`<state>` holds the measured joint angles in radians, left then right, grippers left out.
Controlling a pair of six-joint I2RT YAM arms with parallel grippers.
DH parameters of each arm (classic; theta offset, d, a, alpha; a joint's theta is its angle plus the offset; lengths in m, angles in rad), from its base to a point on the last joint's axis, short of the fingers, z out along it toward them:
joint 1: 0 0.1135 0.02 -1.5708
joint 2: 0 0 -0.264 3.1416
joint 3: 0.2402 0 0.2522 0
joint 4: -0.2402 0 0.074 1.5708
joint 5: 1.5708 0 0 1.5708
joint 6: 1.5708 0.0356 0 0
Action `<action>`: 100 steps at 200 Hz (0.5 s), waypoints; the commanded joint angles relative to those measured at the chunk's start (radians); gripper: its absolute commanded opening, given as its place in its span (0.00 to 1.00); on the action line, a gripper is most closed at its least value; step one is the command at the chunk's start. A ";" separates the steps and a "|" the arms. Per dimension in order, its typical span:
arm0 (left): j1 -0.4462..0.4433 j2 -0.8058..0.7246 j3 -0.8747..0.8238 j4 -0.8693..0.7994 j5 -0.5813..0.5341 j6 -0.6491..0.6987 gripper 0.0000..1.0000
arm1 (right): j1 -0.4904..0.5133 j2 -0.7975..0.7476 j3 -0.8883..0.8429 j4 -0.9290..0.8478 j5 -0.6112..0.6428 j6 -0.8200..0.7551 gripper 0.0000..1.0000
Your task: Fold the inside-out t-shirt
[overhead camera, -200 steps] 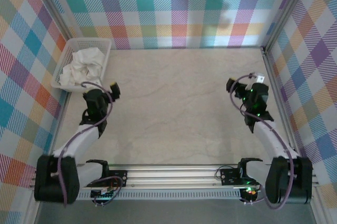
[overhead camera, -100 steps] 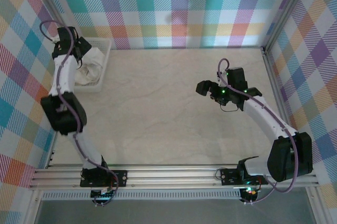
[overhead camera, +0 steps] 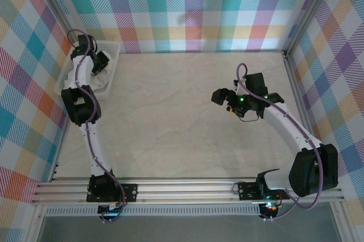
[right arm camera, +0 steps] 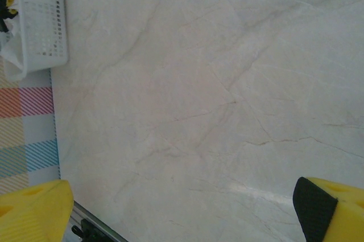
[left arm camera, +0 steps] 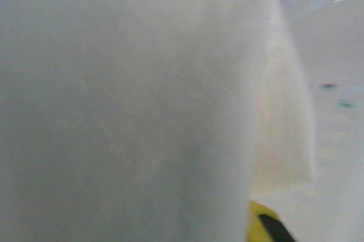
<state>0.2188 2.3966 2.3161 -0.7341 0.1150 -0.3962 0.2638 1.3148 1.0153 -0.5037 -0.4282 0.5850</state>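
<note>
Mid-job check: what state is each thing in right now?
left gripper: closed on the t-shirt, inside the basket.
right gripper: open, empty, above the table.
t-shirt: crumpled, unfolded, in the basket.
basket: upright at the table's far-left corner.

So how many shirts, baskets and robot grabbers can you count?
t-shirt, white: 1
basket, white: 1
robot grabbers: 2, the left gripper and the right gripper
Total: 4
</note>
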 commanded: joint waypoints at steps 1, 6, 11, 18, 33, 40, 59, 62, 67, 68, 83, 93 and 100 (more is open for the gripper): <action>-0.069 -0.321 0.112 0.024 0.029 0.003 0.00 | 0.009 -0.048 0.053 -0.018 0.004 0.005 1.00; -0.085 -0.357 0.133 0.012 0.027 0.003 0.00 | 0.008 -0.056 0.056 -0.018 0.006 0.004 1.00; -0.102 -0.391 0.151 -0.002 0.030 -0.003 0.00 | 0.008 -0.062 0.058 -0.019 0.009 0.008 1.00; -0.128 -0.440 0.171 -0.017 0.036 -0.013 0.00 | 0.008 -0.075 0.063 -0.019 0.010 0.010 1.00; -0.206 -0.542 0.175 -0.054 0.030 -0.027 0.00 | 0.009 -0.107 0.062 -0.015 0.015 0.017 1.00; -0.258 -0.584 0.171 -0.082 0.019 -0.018 0.00 | 0.008 -0.124 0.060 -0.016 0.024 0.017 1.00; -0.433 -0.709 0.075 -0.104 -0.038 0.018 0.00 | 0.008 -0.170 0.058 -0.034 0.081 0.017 1.00; -0.457 -0.733 0.044 -0.089 -0.040 0.021 0.00 | 0.008 -0.179 0.057 -0.038 0.090 0.018 1.00; -0.496 -0.771 -0.016 -0.061 -0.049 0.020 0.00 | 0.009 -0.195 0.053 -0.039 0.103 0.018 1.00; -0.503 -0.777 -0.029 -0.056 -0.050 0.019 0.00 | 0.008 -0.197 0.051 -0.039 0.105 0.018 1.00; -0.571 -0.856 -0.203 0.003 -0.071 -0.014 0.00 | 0.008 -0.241 0.034 -0.042 0.139 0.016 1.00; -0.588 -0.885 -0.310 0.016 -0.083 -0.032 0.00 | 0.007 -0.263 0.026 -0.055 0.161 0.016 1.00; -0.600 -0.903 -0.374 0.029 -0.088 -0.031 0.00 | 0.007 -0.274 0.026 -0.069 0.173 0.016 1.00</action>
<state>-0.3748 1.4540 2.1586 -0.6952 0.1032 -0.4011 0.2657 1.0935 1.0454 -0.5262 -0.3256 0.5919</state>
